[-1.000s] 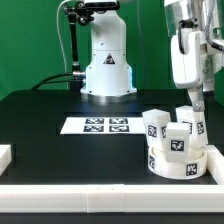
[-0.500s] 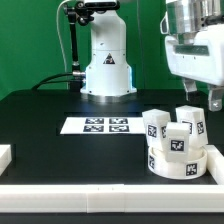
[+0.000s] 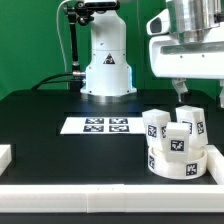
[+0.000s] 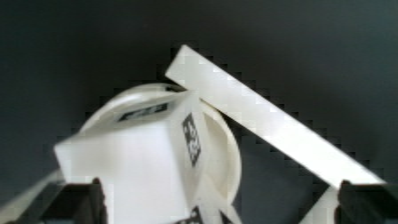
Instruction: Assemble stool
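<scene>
On the black worktop (image 3: pixel 60 150), the stool (image 3: pixel 177 160) seat sat near the exterior view's right corner with three legs (image 3: pixel 189 124) upright. The end effector (image 3: pixel 198 93) hovered above, wide and empty. Centring over one leg before descending seemed wise.

One camera faces my base across the black table (image 3: pixel 40 115) from slightly above, taking in everything. My wrist camera looks down, close, between my fingers (image 4: pixel 71 198). Both see the stool seat (image 3: pixel 176 160) and legs.
</scene>
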You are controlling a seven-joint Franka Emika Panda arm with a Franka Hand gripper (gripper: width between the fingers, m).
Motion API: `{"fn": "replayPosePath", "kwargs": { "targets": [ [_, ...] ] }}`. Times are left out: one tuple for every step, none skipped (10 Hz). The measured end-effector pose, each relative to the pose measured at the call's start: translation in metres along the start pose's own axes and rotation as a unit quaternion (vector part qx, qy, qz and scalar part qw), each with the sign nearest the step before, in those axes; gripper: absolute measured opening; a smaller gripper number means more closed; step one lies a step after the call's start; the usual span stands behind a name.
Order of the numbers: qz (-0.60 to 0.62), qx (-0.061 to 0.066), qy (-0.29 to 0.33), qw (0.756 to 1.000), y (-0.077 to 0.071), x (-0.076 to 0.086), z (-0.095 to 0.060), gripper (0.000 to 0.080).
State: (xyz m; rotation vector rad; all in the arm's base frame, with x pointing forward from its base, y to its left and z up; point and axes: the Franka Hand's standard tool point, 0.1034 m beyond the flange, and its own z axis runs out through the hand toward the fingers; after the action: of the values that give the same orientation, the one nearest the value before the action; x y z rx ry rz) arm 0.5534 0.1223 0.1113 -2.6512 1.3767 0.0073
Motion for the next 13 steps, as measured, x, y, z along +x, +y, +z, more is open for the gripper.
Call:
{"fn": "replayPosePath", "kwargs": {
  "targets": [
    [-0.062,-0.005,0.004,0.998,0.0,-0.001,0.0003,0.0649],
    [-0.159,-0.009,0.007,0.987,-0.0007,-0.0005,-0.0004,0.0649],
    [-0.224,-0.009,0.006,0.975,-0.0004,0.0008,-0.0006,0.0649],
    [-0.273,-0.01,0.005,0.962,-0.0001,0.0007,-0.0002,0.0649],
    [-0.32,-0.013,0.006,0.947,0.0007,0.0024,-0.0005,0.0649],
    [-0.33,-0.013,0.007,0.944,0.001,0.0032,-0.0005,0.0649],
    [-0.37,-0.017,0.008,0.929,0.0018,0.0046,-0.0007,0.0649],
    [-0.407,-0.021,0.009,0.913,0.0023,0.0056,-0.0008,0.0649],
    [-0.499,-0.036,0.014,0.866,0.001,0.0025,0.0003,0.0649],
    [-0.545,-0.044,0.012,0.838,0.001,0.0008,0.001,0.0649],
    [-0.584,-0.051,0.009,0.81,0.0018,0.0004,0.0019,0.0649],
    [-0.623,-0.058,0.007,0.78,0.0021,-0.0009,0.0031,0.0649],
    [-0.653,-0.062,0.004,0.754,0.0032,-0.0015,0.0049,0.0649]
  ]
}}
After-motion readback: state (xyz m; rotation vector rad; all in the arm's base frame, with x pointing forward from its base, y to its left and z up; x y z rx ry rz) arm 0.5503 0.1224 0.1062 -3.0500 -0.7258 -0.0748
